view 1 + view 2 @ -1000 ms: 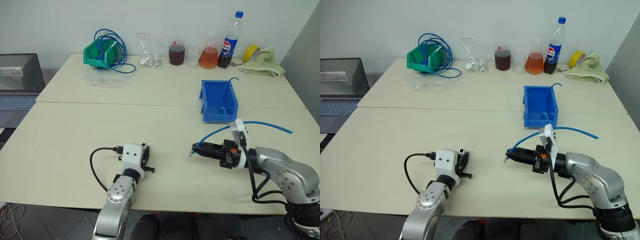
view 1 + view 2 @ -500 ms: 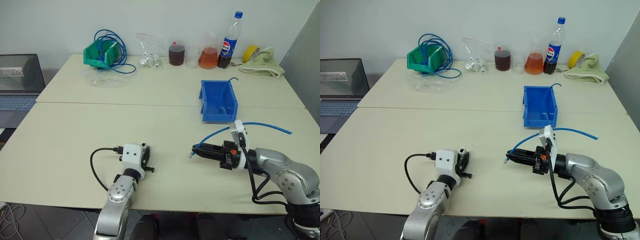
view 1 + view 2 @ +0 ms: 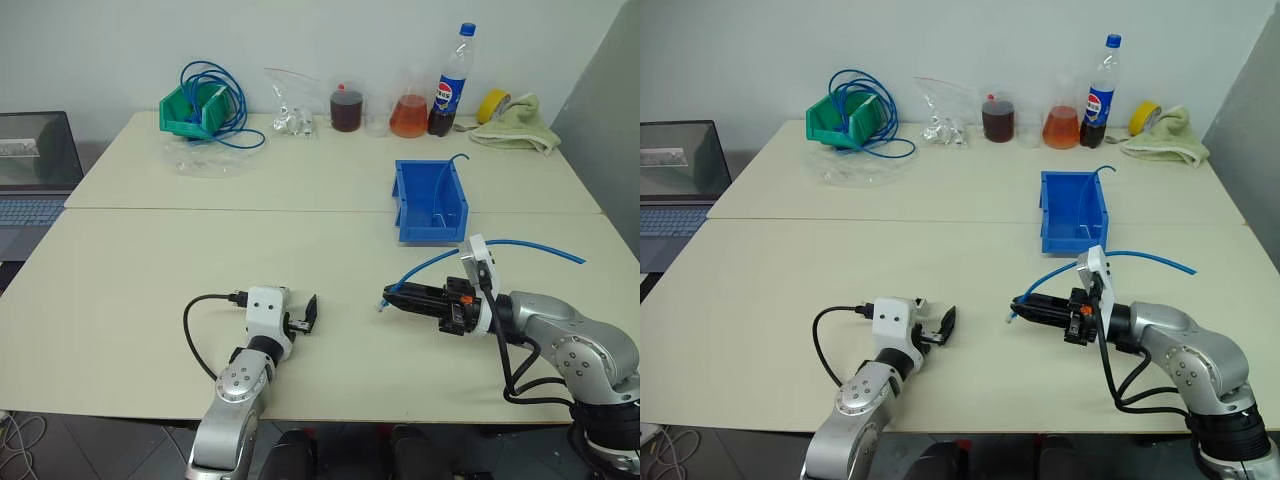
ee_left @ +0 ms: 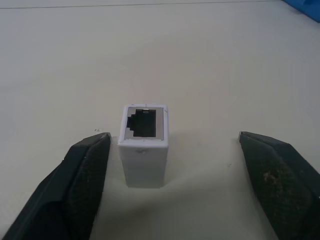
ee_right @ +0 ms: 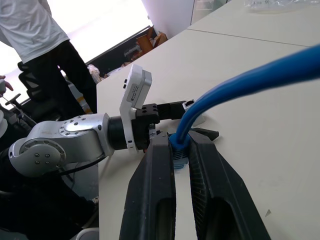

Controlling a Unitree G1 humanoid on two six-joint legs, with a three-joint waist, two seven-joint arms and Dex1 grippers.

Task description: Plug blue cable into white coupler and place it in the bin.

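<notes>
White coupler [image 4: 143, 143] stands on end near the worktop's [image 3: 150, 260] front edge, socket up, between my left gripper's [image 3: 303, 321] spread fingers and touching neither. Further right, also near the front edge, my right gripper [image 3: 390, 297] pinches the blue cable [image 3: 520, 246] close to its plug. Beyond it, toward the back, I see the bin [image 3: 432, 200].

Pepsi logo on cola bottle [image 3: 447, 82] label
</notes>
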